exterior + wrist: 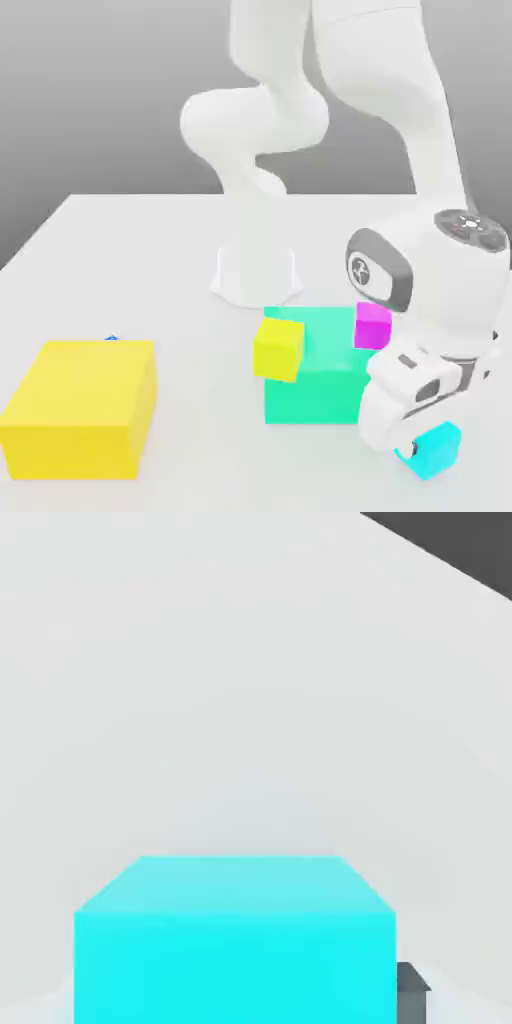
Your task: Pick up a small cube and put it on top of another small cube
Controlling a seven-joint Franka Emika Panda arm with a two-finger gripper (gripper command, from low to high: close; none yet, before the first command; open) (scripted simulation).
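While the gripper (418, 447) was at the small cyan cube (434, 449) low over the table (120, 260), lifting and stacking it on another small cube remained.

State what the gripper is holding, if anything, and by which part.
The gripper is down at the small cyan cube on the table, with the cube between its fingers. Whether it is clamped yet cannot be told; the fingers are at two opposite side faces.
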